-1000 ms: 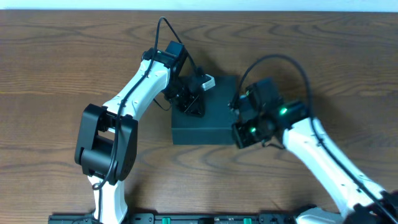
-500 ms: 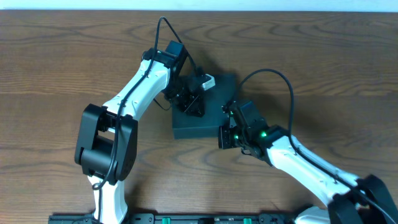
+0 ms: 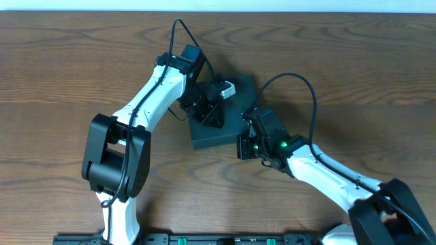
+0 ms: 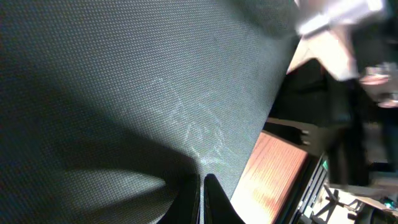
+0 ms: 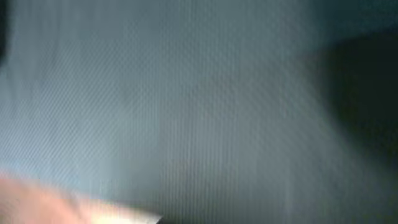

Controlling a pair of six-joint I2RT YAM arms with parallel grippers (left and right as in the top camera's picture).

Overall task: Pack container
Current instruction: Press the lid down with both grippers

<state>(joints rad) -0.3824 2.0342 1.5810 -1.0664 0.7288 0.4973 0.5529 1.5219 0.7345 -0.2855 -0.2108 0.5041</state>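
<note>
The container [image 3: 235, 112] is a matte black box with its lid down, lying slightly turned near the table's middle. My left gripper [image 3: 210, 117] rests on top of the lid. In the left wrist view its fingers [image 4: 203, 196] are together, tips on the textured black surface [image 4: 155, 93]. My right gripper [image 3: 246, 141] is against the container's front right corner. The right wrist view is filled by the blurred black surface [image 5: 199, 112], and its fingers do not show.
The wooden table [image 3: 354, 82] surrounds the container on all sides. A strip of it shows past the box edge in the left wrist view [image 4: 280, 168]. The arms' base rail [image 3: 218, 238] runs along the front edge.
My right gripper has moved from the container's right side to its front right corner. The container has turned slightly counter-clockwise. The left arm has stayed put.
</note>
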